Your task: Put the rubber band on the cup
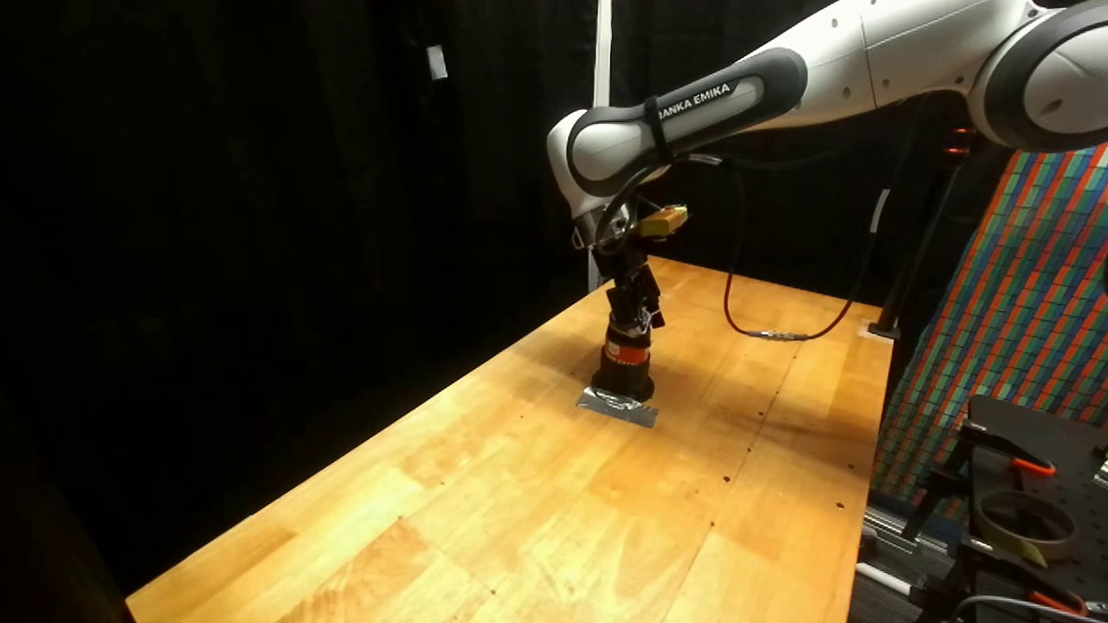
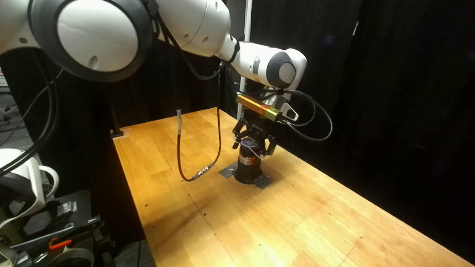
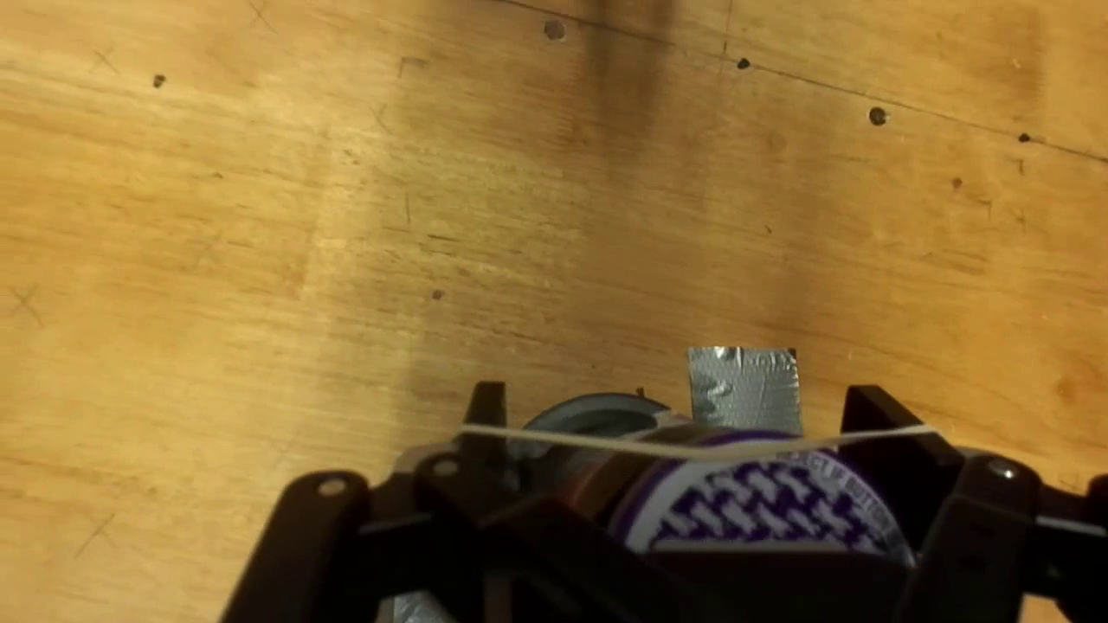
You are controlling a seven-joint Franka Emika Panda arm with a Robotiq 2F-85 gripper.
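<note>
The cup [image 1: 627,355] stands upright on the wooden table, dark with an orange-red band and a wide dark base; it also shows in an exterior view [image 2: 248,161]. In the wrist view its purple-and-white patterned top [image 3: 770,510] lies between the fingers. My gripper [image 3: 682,414] is open, pointing down, its fingers spread on either side of the cup's upper part [image 2: 252,148]. The thin pale rubber band [image 3: 606,444] is stretched between the two fingers and crosses the edge of the cup's top, bending slightly there. The band's far side is hidden.
Silver tape [image 3: 746,389] is on the table [image 1: 519,502] at the cup's base; tape also shows in both exterior views [image 1: 617,407] [image 2: 263,181]. A looped cable [image 1: 779,335] hangs from the arm over the table. A dark stand with tools [image 1: 1030,484] is beside the table.
</note>
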